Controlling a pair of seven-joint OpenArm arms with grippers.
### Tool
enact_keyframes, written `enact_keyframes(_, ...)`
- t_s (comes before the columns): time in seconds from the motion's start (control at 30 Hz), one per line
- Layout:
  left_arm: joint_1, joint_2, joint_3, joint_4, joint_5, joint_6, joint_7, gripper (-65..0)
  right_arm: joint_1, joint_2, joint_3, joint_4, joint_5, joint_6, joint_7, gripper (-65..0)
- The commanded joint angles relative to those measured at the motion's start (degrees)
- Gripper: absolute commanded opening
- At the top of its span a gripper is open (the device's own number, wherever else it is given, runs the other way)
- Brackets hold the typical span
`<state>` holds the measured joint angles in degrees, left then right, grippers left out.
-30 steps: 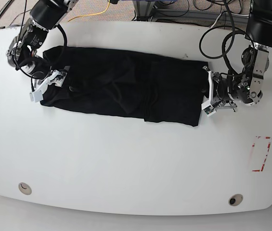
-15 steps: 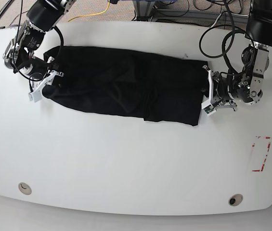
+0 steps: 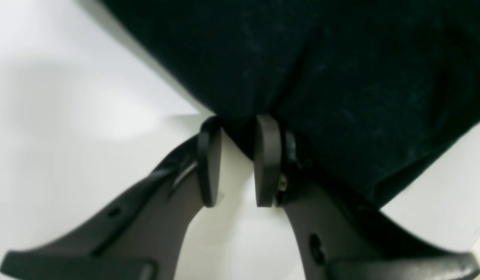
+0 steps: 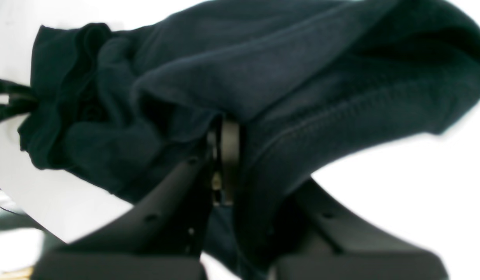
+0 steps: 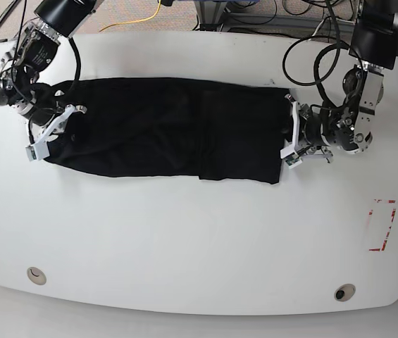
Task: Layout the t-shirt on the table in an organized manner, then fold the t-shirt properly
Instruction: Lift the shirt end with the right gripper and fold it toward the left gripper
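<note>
The black t-shirt (image 5: 170, 127) lies stretched in a long band across the back half of the white table (image 5: 184, 239). My right gripper (image 5: 54, 134) is at the shirt's left end in the base view. The right wrist view shows that gripper (image 4: 228, 128) shut on bunched fabric of the t-shirt (image 4: 302, 58), which drapes over one finger. My left gripper (image 5: 288, 139) is at the shirt's right edge. In the left wrist view the left gripper (image 3: 238, 124) has its tips closed on a pinch of the t-shirt (image 3: 341, 58), with white table (image 3: 68, 116) below.
A red tape rectangle (image 5: 383, 225) marks the table's right side. Two round grommet holes (image 5: 36, 274) (image 5: 344, 291) sit near the front edge. Black cables (image 5: 311, 63) loop behind the left arm at the back right.
My right gripper has shut on the shirt's left end and pulled it left. The whole shirt slid left and drew flatter. The left gripper followed left, holding its edge.
</note>
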<state>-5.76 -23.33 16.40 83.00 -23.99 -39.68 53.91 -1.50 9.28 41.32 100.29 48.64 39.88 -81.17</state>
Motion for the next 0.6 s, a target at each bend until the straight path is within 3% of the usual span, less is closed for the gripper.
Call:
enact_keyframes(0.0,0.53,3.86,2.19,-0.58,4.43,-0.32,3.89,-51.2,-0.04,0.88,-2.77,4.72,1.60,0.12,1.17,-65.0)
enact_keyframes(0.33,-2.46,12.56,2.89,-0.76,12.16,-0.32,7.50,-51.2,-0.13,0.88,-10.86,12.81,1.60,0.12,1.17,-65.0)
enact_keyframes(0.57,-3.69,13.88,7.46,-0.85,13.48,-0.32,8.90,-51.2,1.63,0.52,-15.08,12.81,1.60,0.12,1.17,-65.0)
